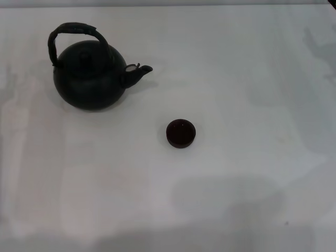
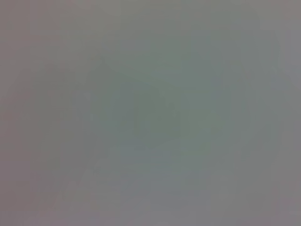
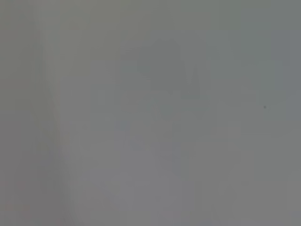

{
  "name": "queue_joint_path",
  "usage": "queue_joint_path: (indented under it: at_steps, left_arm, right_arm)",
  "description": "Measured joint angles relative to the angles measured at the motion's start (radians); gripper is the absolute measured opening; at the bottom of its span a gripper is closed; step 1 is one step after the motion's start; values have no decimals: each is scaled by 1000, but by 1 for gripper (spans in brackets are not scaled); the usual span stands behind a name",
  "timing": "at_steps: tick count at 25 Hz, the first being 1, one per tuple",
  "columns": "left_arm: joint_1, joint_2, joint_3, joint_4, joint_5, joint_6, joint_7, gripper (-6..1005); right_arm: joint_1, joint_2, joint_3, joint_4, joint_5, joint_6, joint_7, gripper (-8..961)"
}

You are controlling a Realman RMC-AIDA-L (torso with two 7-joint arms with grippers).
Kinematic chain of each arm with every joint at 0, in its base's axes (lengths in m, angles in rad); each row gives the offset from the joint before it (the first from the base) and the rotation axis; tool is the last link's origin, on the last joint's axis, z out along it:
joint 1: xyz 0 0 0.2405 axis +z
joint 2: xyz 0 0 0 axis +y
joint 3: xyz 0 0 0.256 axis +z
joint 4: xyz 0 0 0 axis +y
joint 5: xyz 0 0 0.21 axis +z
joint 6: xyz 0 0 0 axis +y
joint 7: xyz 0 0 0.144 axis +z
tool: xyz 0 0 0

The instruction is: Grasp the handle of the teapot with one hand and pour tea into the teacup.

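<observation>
Black teapot [image 1: 89, 79] stands upright, spout aimed right, toward the teacup [image 1: 181, 133]; no fingers visible.

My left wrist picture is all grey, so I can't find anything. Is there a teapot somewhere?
Observer: Yes. The head view shows a black teapot standing on the left part of the table.
Child: Where's the teacup?
Observer: The teacup sits apart from the pot, to its right and nearer the robot.
Child: Is a hand holding the handle?
Observer: No. The handle stands free, and no hand shows in any view.
</observation>
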Motion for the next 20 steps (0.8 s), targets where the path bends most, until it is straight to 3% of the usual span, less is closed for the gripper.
queue_joint_path:
  at_steps: [20]
  left_arm:
    - [-15,1,0,2,-6,-9,0,859]
  right_arm:
    - [5,-6,0,-1,0,-46,0,839]
